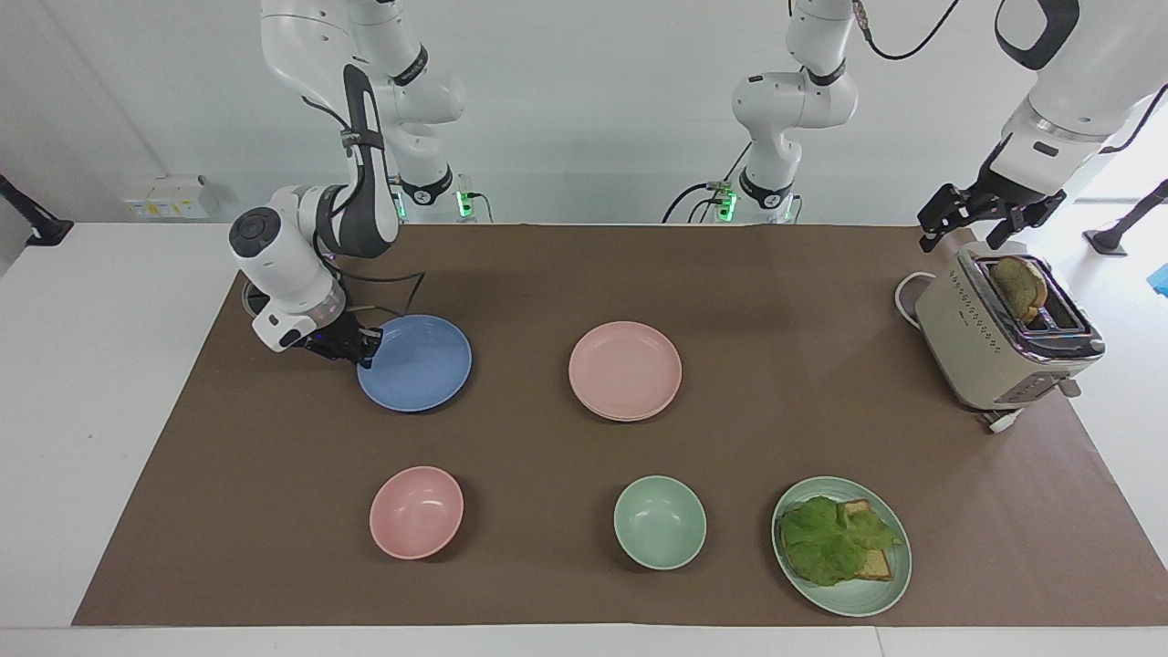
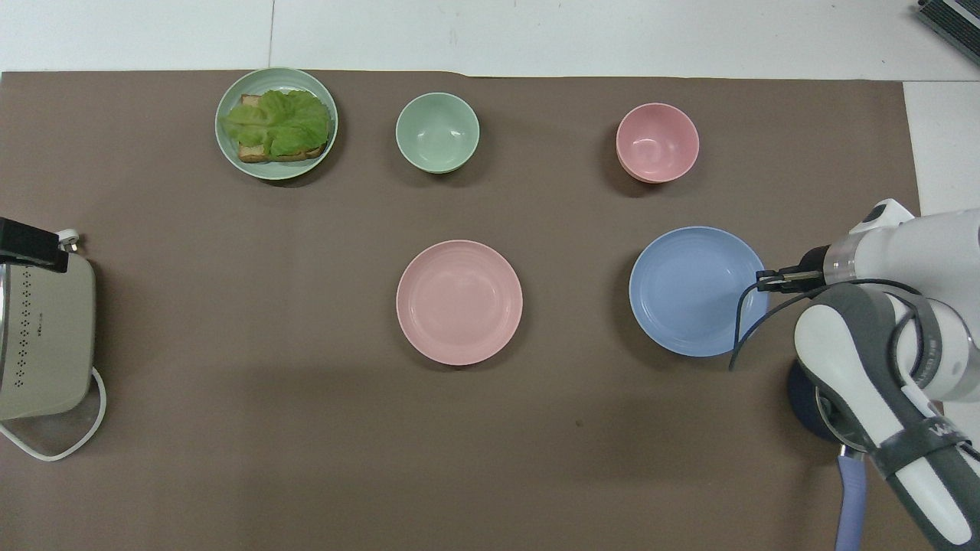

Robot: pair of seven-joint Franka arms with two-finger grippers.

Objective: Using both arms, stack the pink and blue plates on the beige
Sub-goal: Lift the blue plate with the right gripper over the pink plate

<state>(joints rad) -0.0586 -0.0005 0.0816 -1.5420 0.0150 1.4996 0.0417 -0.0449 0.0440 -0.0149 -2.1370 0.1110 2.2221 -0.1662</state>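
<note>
- My right jaws (image 1: 368, 347) are clamped on the rim of the blue plate (image 1: 415, 363), at its edge toward the right arm's end of the bench (image 1: 55, 411). The plate looks tipped up a little at the held rim.
- My left jaws (image 1: 973, 224) hang apart over the toaster (image 1: 1004, 333), clear of it; that arm waits.
- Plates, counted: three in plain sight. One blue, in my grip; one pink plate (image 1: 625, 370) near the middle of the brown mat (image 1: 584, 274), beside the blue one and apart from it; one green plate (image 1: 853, 598) farther from me, toward the left arm's end.
- The pink plate sits on something: a pale rim shows under its edge, but I cannot tell what it is.
- Bowls, counted: two. One pink bowl (image 1: 416, 512) and one green bowl (image 1: 660, 522), both farther from me than the blue and pink plates, side by side and well apart.
- The green plate carries one toast slice (image 1: 876, 561) with lettuce (image 1: 826, 538) on top.
- One toaster, at the left arm's end, with one bread slice (image 1: 1020, 286) standing in its slot.
</note>
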